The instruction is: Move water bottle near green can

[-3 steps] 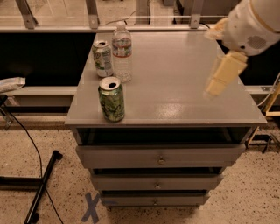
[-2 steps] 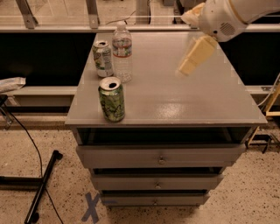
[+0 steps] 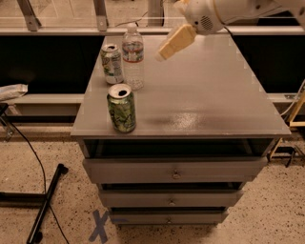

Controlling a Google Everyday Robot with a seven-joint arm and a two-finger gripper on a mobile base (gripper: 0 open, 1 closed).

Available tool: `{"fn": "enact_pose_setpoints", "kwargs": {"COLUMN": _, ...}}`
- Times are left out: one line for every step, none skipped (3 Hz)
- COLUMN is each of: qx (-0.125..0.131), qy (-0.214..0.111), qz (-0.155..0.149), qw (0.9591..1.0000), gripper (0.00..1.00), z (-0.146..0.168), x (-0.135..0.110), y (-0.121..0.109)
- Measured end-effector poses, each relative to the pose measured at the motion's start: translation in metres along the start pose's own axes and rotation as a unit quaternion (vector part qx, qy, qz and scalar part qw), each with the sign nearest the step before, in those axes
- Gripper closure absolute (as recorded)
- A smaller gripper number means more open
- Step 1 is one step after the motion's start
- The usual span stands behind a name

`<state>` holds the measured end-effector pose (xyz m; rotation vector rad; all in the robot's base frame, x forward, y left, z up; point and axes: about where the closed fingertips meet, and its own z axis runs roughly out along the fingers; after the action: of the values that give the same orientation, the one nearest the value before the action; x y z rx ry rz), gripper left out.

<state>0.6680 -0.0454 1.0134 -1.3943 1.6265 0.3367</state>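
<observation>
Gripper point(image 3: 165, 50) upper centre, right of water bottle point(image 3: 133, 58), open and empty; risk: glancing contact topples tall bottle into pale can point(image 3: 111, 63) just beside

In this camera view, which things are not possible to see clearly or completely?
- Camera view: the arm behind the gripper, which hangs right of the water bottle, is cut off by the top edge.
- Camera view: print on the water bottle and the green can is too small to read.
- Camera view: the space under the table top is lost in shadow.
</observation>
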Motion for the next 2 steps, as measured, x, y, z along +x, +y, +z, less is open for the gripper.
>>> {"fn": "enact_pose_setpoints", "kwargs": {"qx": 0.017, "qy": -0.027, "qz": 0.046, "qw": 0.9984, "gripper": 0.0, "z": 0.032, "x": 0.003, "y": -0.015}}
{"fn": "enact_pose_setpoints", "kwargs": {"qx": 0.01, "qy": -0.048, "qz": 0.093, "qw": 0.9944, "gripper": 0.0, "z": 0.066, "x": 0.007, "y": -0.02}}
